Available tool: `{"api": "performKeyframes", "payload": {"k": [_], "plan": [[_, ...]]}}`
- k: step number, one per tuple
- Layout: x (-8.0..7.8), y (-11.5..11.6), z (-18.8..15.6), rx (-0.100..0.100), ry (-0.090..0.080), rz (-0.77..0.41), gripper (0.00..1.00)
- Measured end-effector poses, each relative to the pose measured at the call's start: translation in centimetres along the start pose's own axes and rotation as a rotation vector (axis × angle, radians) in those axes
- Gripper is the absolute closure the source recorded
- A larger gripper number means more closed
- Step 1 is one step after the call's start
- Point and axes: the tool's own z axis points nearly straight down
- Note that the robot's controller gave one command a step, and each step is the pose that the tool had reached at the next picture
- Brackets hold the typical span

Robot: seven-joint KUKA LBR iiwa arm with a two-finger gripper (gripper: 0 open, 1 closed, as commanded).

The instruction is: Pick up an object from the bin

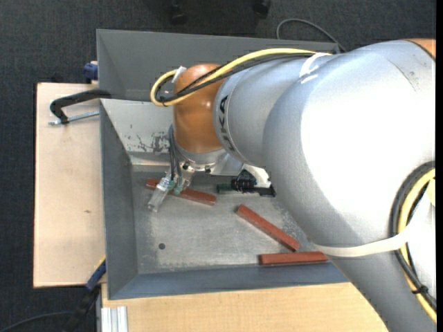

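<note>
My gripper [166, 187] comes down from under the arm's orange cover to the bin floor, left of the middle. It stands right at a red-brown flat stick [196, 196] that lies nearly level, and it covers the middle of that stick. Whether it touches the stick is unclear. The stick's left end pokes out beyond the gripper. Just to the right lies a small black thing [243, 185], partly hidden under the arm.
A second red-brown stick [266, 228] lies slanted right of centre. A third red-brown stick [292, 258] rests along the bin's front wall. The bulky arm covers the bin's right and back. The bare floor at front left has a small dark spot.
</note>
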Motion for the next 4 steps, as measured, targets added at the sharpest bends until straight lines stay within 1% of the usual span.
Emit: {"api": "performKeyframes", "payload": {"k": [1,2,3,4], "plan": [[0.0,0.1,-0.1,-0.001,-0.002,-0.001,0.00],[0.0,0.1,-0.1,-0.002,-0.002,-0.002,1.00],[-0.1,0.2,-3.0,-0.006,-0.006,-0.003,1.00],[-0.3,0.5,-12.5,-0.011,-0.010,-0.005,1.00]]}}
